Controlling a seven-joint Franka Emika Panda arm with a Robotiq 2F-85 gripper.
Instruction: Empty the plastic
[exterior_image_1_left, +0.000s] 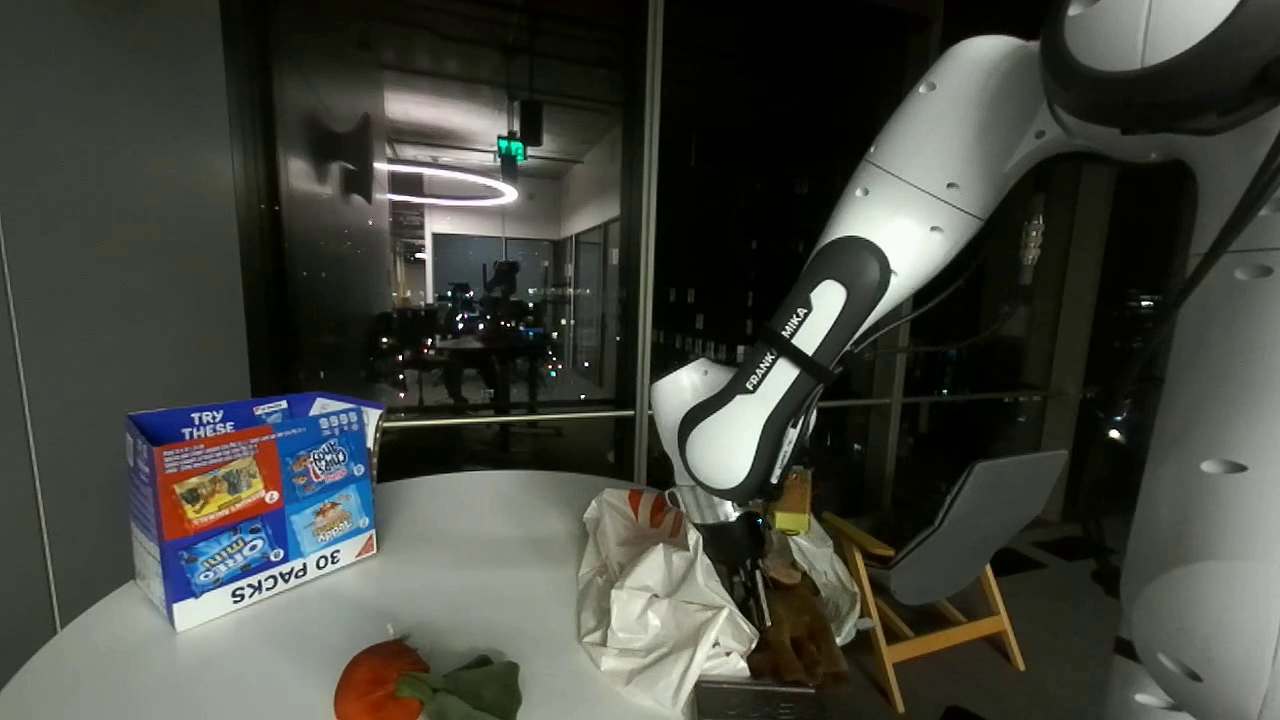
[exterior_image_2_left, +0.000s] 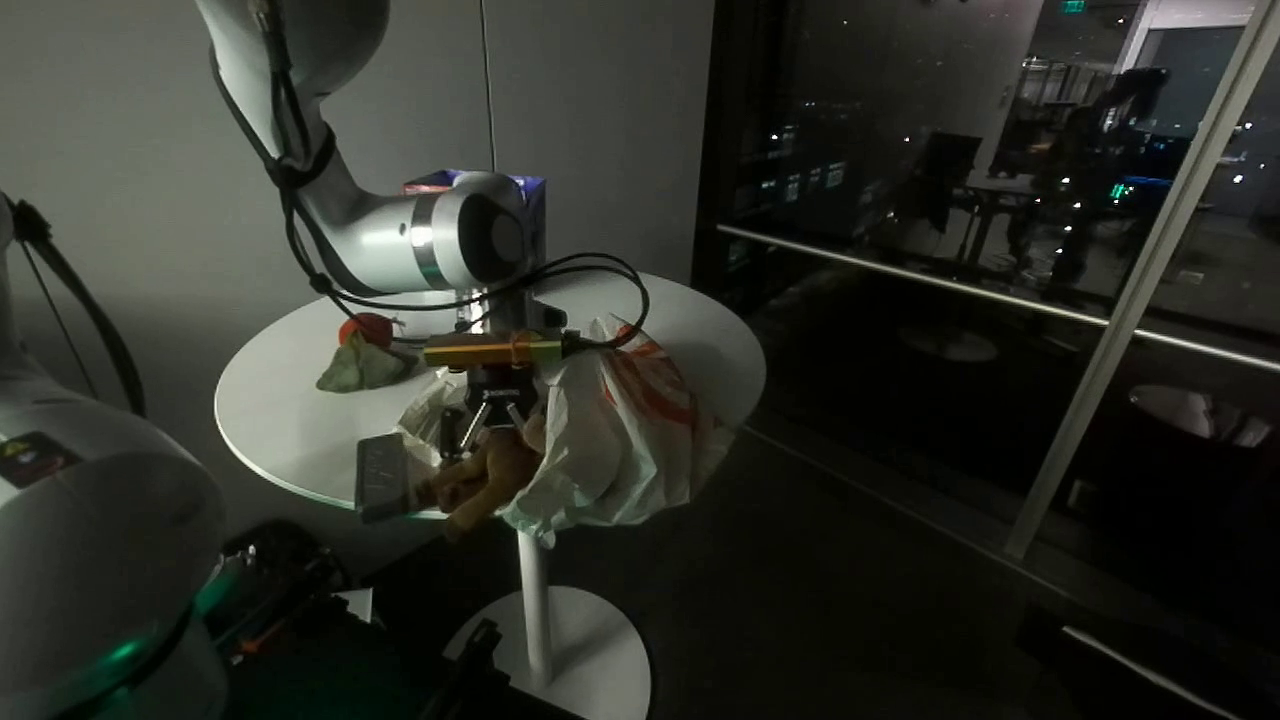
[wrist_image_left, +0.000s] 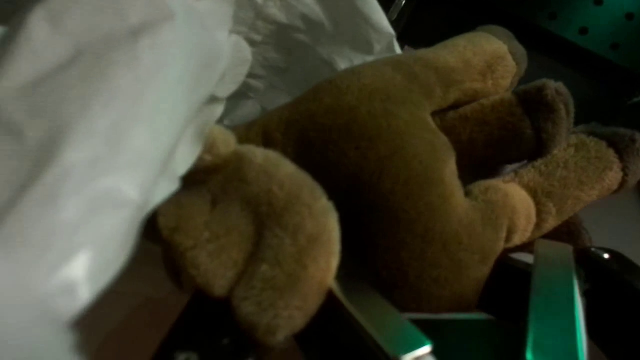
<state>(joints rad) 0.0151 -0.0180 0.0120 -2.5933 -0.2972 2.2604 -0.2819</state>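
Observation:
The plastic (exterior_image_1_left: 655, 600), a crumpled white bag with orange-red marks, rests at the table's edge and hangs partly over it in an exterior view (exterior_image_2_left: 630, 440). Out of its mouth sticks a brown plush toy (exterior_image_2_left: 500, 465), its legs pointing past the edge. In the wrist view the toy (wrist_image_left: 380, 165) lies on its side, with bag film (wrist_image_left: 100, 125) beside its head. My gripper (wrist_image_left: 430, 280) has the toy's body between its fingers, which press against it from both sides. The fingertips are partly hidden by the fur. Whatever else the bag contains is hidden.
A blue snack carton (exterior_image_1_left: 270, 500) stands upside down at the table's far side. A red-orange plush (exterior_image_1_left: 380, 680) with green leaves (exterior_image_1_left: 470, 690) lies on the white table (exterior_image_2_left: 290, 430). Against the toy, at the edge, is a dark grey box (exterior_image_2_left: 383, 475). A chair (exterior_image_1_left: 950, 530) stands behind.

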